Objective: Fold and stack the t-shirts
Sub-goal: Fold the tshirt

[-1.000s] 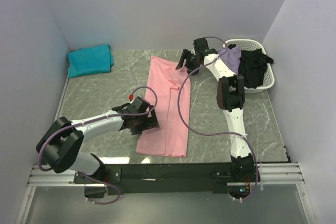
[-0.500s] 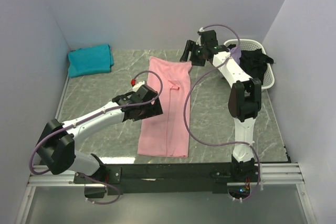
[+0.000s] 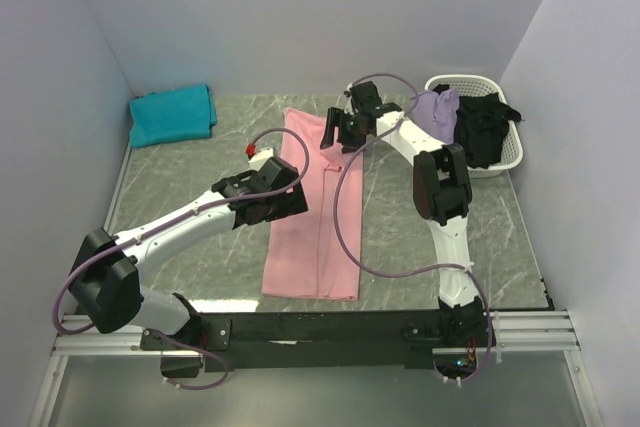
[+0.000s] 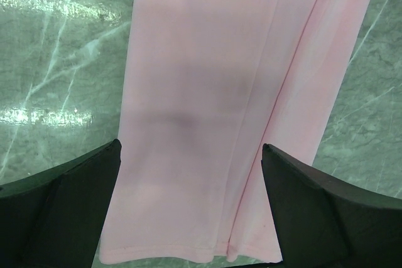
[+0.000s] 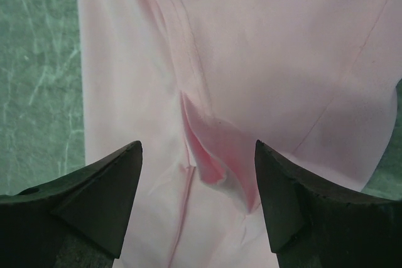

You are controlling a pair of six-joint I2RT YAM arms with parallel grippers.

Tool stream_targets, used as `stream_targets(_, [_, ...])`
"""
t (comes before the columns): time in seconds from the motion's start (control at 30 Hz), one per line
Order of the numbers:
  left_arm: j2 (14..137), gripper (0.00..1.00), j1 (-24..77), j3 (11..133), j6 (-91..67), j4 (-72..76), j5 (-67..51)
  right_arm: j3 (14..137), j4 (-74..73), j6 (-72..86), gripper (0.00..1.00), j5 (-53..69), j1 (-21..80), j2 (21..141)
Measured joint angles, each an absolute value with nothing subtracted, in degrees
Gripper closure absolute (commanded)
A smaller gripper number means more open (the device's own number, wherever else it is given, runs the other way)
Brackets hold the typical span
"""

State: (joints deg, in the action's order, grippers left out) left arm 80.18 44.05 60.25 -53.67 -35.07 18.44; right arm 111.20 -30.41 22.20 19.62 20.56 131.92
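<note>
Pink shirt [image 3: 318, 237] lies folded long on a green marble table [image 3: 180, 182].
Left gripper [image 4: 191, 149] hovers over it, jaws wide, empty; right gripper [image 5: 198, 145] over its far end, jaws apart, empty.

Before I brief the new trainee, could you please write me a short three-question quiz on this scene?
1. Which two colours of cloth lie in the basket?
2. True or false: the pink t-shirt is bunched in a heap.
3. The left gripper and right gripper are: A) both open over the pink t-shirt; B) both shut on it; C) both inside the basket.
Key: 1. lavender and black; 2. false, it lies folded lengthwise on the table; 3. A.
</note>
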Motion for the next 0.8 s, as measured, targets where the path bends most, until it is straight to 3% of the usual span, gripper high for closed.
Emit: stream_targets(0.8, [78.70, 0.01, 43.31, 60.20, -53.69, -35.14, 19.29, 104.51, -29.39, 19.77, 0.20, 19.90, 24.47, 130.76])
